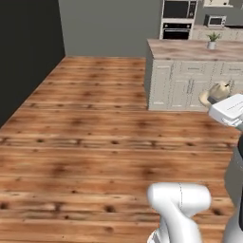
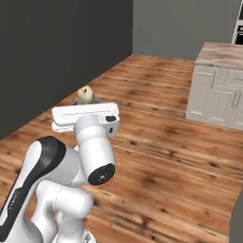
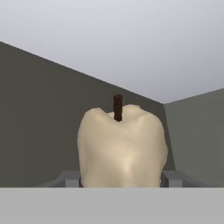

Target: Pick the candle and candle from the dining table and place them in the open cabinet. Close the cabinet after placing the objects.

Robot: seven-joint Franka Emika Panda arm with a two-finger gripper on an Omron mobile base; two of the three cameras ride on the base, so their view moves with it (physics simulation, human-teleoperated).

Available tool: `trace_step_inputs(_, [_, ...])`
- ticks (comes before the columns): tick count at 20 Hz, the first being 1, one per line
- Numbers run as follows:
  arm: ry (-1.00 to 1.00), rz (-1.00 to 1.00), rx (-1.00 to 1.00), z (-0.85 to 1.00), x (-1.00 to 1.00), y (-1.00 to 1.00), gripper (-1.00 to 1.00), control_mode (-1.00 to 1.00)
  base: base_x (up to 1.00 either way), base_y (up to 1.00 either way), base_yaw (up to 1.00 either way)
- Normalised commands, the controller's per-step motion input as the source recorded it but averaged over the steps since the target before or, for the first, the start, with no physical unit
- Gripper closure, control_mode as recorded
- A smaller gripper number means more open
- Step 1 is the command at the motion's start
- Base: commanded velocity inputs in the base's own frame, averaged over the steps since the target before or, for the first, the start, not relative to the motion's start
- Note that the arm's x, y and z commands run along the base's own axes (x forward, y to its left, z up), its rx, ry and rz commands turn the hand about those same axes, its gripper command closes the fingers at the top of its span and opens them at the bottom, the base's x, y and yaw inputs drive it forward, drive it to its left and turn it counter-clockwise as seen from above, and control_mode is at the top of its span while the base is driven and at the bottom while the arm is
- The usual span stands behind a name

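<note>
Closest to us in the hand view, the stubby cream candle point(image 3: 122, 148) with its dark wick sits pinched between our jaws, whose grey fingers point(image 3: 68, 178) flank it. In the right base view our gripper point(image 2: 85, 100) carries the candle point(image 2: 86, 94) aloft above the wooden floor point(image 2: 156, 156); cream island point(image 2: 218, 90) stands far right.

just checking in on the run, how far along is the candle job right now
One candle is off the table and held between the fingers of the tool, carried over the wooden floor. The cabinet is not in sight, so placing it, whatever remains with the second candle, and closing the doors appear still to do.
</note>
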Motion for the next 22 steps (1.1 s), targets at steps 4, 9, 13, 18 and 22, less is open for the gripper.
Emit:
trace_step_inputs(4, [0.0,0.0,0.0,0.0,0.0,0.0,1.0,1.0,1.0,-0.03,0.02])
trace_step_inputs(9, [0.0,0.0,0.0,0.0,0.0,0.0,1.0,1.0,1.0,0.0,0.0])
trace_step_inputs(13, [0.0,0.0,0.0,0.0,0.0,0.0,1.0,1.0,1.0,0.0,0.0])
trace_step_inputs(18, [0.0,0.0,0.0,0.0,0.0,0.0,1.0,1.0,1.0,0.0,0.0])
trace_step_inputs(22, [0.0,0.0,0.0,0.0,0.0,0.0,1.0,1.0,1.0,0.0,0.01])
